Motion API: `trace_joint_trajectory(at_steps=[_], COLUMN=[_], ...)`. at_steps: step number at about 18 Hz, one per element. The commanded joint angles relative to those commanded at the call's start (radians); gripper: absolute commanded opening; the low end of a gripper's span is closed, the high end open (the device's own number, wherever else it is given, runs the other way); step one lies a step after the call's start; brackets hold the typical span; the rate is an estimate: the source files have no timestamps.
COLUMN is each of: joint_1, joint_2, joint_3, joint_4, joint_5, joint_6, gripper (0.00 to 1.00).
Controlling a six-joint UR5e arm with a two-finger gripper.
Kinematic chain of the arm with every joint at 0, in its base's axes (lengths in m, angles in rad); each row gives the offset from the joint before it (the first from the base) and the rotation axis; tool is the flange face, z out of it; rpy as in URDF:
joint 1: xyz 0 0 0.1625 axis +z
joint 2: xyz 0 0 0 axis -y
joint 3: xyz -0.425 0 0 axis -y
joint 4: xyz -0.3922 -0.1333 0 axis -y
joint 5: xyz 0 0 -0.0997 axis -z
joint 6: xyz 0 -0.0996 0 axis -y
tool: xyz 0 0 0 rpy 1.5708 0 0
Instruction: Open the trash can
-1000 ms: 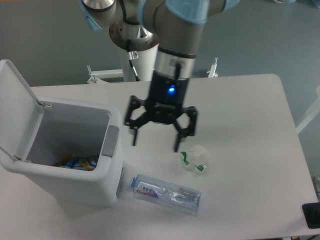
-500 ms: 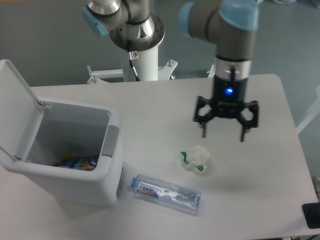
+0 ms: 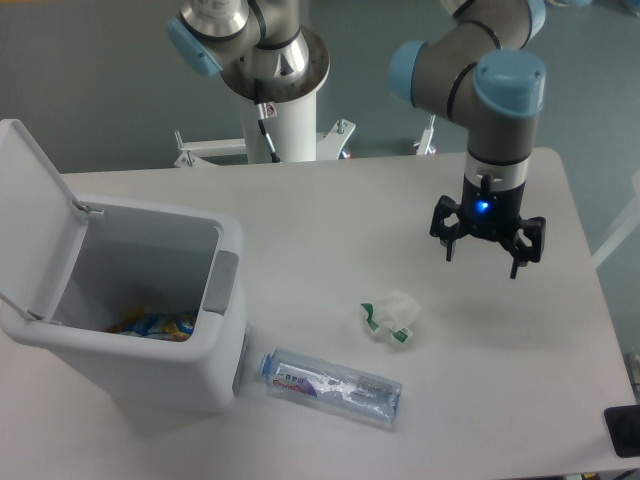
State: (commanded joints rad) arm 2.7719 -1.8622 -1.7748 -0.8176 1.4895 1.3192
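Note:
The large white trash can (image 3: 150, 370) stands at the left of the table. Its flat lid (image 3: 35, 215) is swung up and back on the left side, so the bin is open. A grey push-button tab (image 3: 221, 281) sits on its right rim. Colourful wrappers (image 3: 150, 324) lie at the bottom inside. My gripper (image 3: 483, 265) hangs over the right part of the table, far from the can, with its fingers spread open and nothing between them.
A crumpled white and green wrapper (image 3: 390, 319) lies mid-table. A flattened clear plastic bottle (image 3: 332, 386) lies near the front edge, just right of the can. The arm's white base post (image 3: 284, 120) stands behind the table. A dark object (image 3: 624, 430) is at the front right corner.
The gripper has moved from beside the can to the right and back across the table, staying open. The can's lid stays up throughout.

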Motion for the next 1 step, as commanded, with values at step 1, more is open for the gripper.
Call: trace_joint_trajectory(at_steps=[1], joint_1=[-0.002], joint_2=[0.0], joint_3=[0.0], joint_4=[0.0], joint_5=[0.003], joint_6=[-0.001], gripper=[1.0])
